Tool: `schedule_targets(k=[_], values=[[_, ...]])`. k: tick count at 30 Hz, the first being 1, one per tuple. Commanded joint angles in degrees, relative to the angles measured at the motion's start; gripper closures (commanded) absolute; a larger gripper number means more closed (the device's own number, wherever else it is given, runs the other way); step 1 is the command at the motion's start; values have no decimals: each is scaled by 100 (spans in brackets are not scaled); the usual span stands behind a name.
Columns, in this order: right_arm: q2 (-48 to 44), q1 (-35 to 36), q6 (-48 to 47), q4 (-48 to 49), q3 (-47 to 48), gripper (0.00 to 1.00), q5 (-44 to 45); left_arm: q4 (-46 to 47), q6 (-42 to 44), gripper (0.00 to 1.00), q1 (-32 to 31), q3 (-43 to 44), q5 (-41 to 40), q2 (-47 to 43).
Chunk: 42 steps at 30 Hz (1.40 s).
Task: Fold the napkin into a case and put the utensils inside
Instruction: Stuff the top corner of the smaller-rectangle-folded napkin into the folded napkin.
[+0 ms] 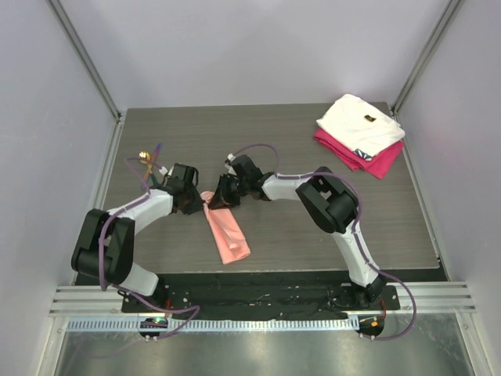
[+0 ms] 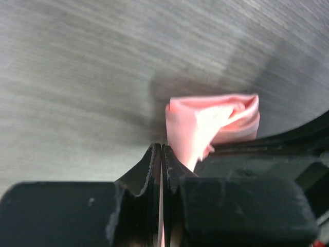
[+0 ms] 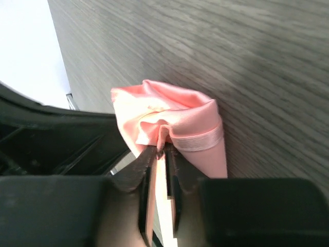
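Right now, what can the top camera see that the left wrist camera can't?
Only the top camera shows the utensils at the far left of the table, the folded white cloth on the magenta cloth, and the whole napkin as a long strip. Only the left wrist camera shows, up close, the left gripper shut beside the napkin's edge. Both show the pink napkin on the grey table.

Setting: a robotics lab test cell. Plain pale walls [image 1: 235, 47] and metal corner posts [image 1: 84, 55] enclose a wood-grain table [image 1: 329, 235]. A cabled left arm [image 1: 145, 207] and right arm [image 1: 352, 251] are bolted to a black plate [image 1: 258, 286] beside an aluminium rail [image 1: 446, 298].
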Motion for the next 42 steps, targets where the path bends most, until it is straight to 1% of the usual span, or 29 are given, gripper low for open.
schedule_targets(k=[1,2,4,7,11,13,15,18,23,24,25,28,33,40,42], values=[[-456,47,-703,-608,27,71,337,-604,336,83,-24,149,-238,-793],[-536,38,-731,-809,-16,69,345,-666,406,79,-24,211,-204,-881],[-703,12,-749,-819,-78,66,293,-798,468,72,-41,290,-203,-1066],[-800,-24,-775,-819,-131,65,223,-948,547,68,-137,404,-212,-1146],[-906,-85,-793,-819,-113,64,205,-1053,661,67,-401,580,-370,-936],[-897,-85,-819,-811,-70,59,205,-1097,670,67,-576,650,-493,-787],[-810,-94,-793,-811,62,56,152,-1089,609,67,-621,651,-546,-751],[-661,-103,-749,-811,238,54,213,-1097,425,69,-621,616,-625,-803],[-397,-94,-565,-750,563,55,258,-1185,214,75,-630,537,-906,-1084],[-379,-94,-529,-714,572,57,275,-1194,196,77,-621,510,-950,-1180],[-335,-103,-503,-705,581,58,310,-1177,187,82,-621,493,-985,-1216],[-238,-94,-441,-705,712,59,293,-1159,187,89,-621,440,-1021,-1234],[-168,-50,-546,-916,792,59,416,-1133,196,89,-621,431,-863,-1137],[-142,55,-836,-1390,906,59,908,-1097,204,89,-621,448,-792,-1111],[-89,64,-819,-1391,959,61,908,-1106,196,90,-621,466,-775,-1085]])
